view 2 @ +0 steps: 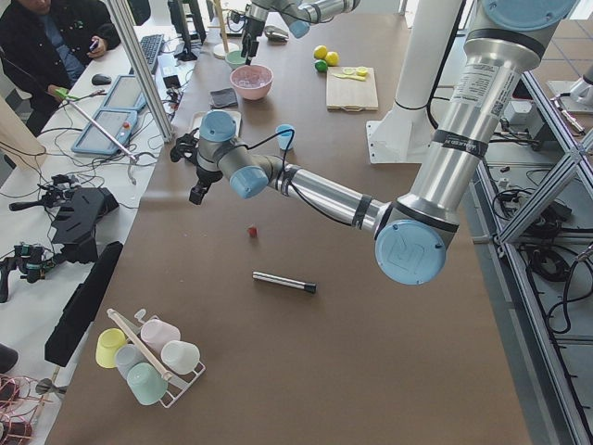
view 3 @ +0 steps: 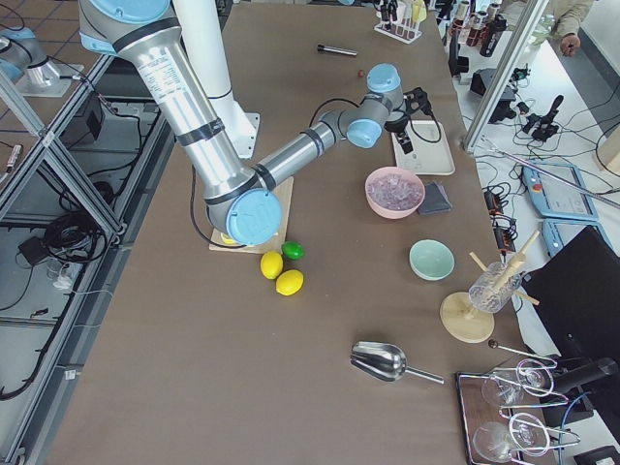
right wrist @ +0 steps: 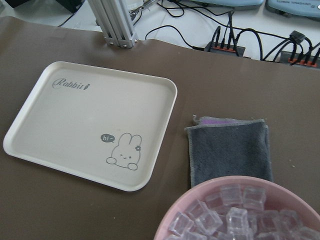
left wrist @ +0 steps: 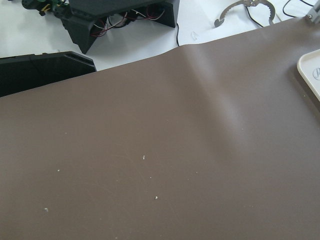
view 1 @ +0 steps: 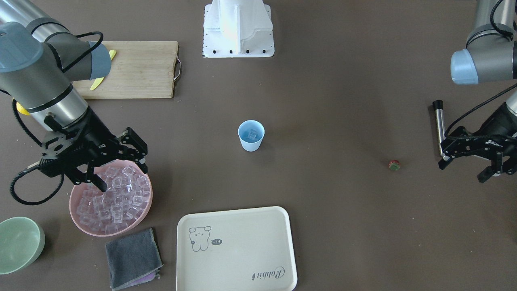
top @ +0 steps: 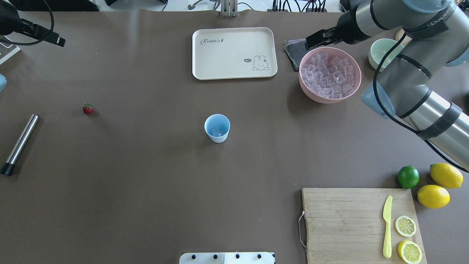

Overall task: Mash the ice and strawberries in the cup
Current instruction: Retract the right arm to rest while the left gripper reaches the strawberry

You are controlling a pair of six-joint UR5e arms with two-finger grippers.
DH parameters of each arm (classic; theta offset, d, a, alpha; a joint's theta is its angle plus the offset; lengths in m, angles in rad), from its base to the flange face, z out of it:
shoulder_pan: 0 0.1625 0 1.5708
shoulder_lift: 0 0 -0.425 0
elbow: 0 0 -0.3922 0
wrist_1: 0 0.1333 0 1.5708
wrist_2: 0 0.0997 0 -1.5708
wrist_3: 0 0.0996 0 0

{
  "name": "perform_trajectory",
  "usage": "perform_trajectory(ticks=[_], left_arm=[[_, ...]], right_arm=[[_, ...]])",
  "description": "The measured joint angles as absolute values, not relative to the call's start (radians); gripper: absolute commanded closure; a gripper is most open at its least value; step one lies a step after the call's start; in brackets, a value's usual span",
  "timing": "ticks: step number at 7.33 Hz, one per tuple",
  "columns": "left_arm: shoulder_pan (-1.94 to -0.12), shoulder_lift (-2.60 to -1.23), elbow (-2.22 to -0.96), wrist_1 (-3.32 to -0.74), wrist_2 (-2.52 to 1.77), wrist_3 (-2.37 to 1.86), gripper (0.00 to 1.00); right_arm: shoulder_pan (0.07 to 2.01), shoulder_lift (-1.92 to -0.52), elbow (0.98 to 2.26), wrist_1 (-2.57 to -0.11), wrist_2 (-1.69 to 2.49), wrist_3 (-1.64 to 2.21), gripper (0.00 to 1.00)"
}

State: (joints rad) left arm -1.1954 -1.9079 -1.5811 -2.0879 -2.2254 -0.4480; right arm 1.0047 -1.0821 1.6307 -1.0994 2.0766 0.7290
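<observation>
The pale blue cup (view 1: 251, 137) stands upright mid-table with a few ice cubes inside; it also shows in the overhead view (top: 217, 128). A heap of ice (view 1: 113, 198) fills the pink bowl (view 1: 80, 220), which the overhead view (top: 329, 97) shows too. My right gripper (view 1: 123, 178) hangs open high above the bowl, its fingertips (view 1: 101, 186) well clear of the cubes. The strawberry (view 1: 394, 165) lies alone on the table, also in the overhead view (top: 88, 108). My left gripper (view 1: 464, 166) is open and empty, raised above the table beyond the strawberry.
A steel muddler (top: 20, 143) lies near the strawberry. A cream tray (top: 234, 53), grey cloth (view 1: 133, 258) and green bowl (view 1: 20, 242) sit by the pink bowl. A cutting board (top: 348, 223) holds a yellow knife and lemon slices; a lime (top: 408, 176) and lemons lie beside it.
</observation>
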Motion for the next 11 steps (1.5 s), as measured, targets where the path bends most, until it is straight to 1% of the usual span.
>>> perform_trajectory(ticks=[3, 5, 7, 11], left_arm=[[-1.123, -1.884, -1.550, -2.106, -2.222, -0.442, 0.02], [-1.103, -1.852, -1.546, -2.106, -2.221, -0.443, 0.02], [-1.066, -1.834, -1.540, -2.102, -2.220, -0.468, 0.02], [-0.942, -1.850, -1.512, -2.104, -2.128, -0.470, 0.03]], right_arm=[[1.124, -1.235, 1.639, -1.100, 2.178, 0.721, 0.00], [1.161, -1.273, 1.634, -1.134, 2.192, 0.700, 0.00], [1.178, -1.325, 1.637, -1.150, 2.192, 0.591, 0.00], [1.231, -1.385, 1.645, -1.148, 2.195, 0.545, 0.00]])
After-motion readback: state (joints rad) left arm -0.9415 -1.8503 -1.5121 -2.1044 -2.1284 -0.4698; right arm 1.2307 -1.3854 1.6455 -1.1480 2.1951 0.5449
